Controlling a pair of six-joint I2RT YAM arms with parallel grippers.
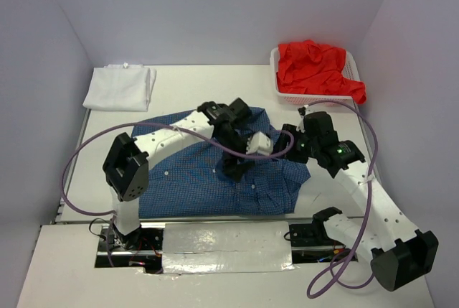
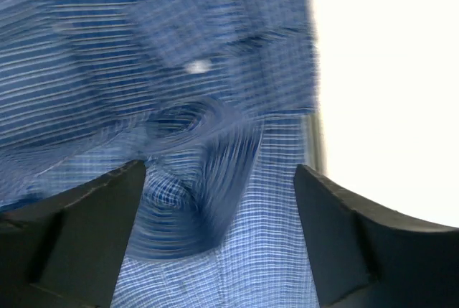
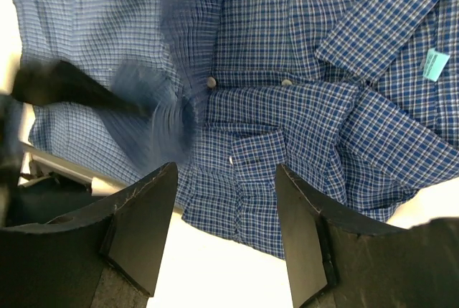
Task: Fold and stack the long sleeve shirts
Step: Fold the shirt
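Note:
The blue checked shirt [image 1: 186, 179] lies spread on the table's middle, its white buttons [image 3: 211, 82] showing. My left gripper [image 1: 234, 164] hovers low over the shirt's right half, open, with rumpled blue cloth [image 2: 208, 200] under the jaws and nothing gripped; that view is motion-blurred. My right gripper [image 1: 288, 140] is open and empty over the shirt's right side. The left gripper's finger shows blurred in the right wrist view [image 3: 72, 87]. A folded white shirt [image 1: 119, 86] lies at the back left. A red shirt [image 1: 315, 70] is heaped in the basket.
The white mesh basket [image 1: 281, 90] stands at the back right corner. Purple cables loop beside both arms. Walls close in the table on the left, back and right. A silver taped strip [image 1: 226, 245] runs along the near edge.

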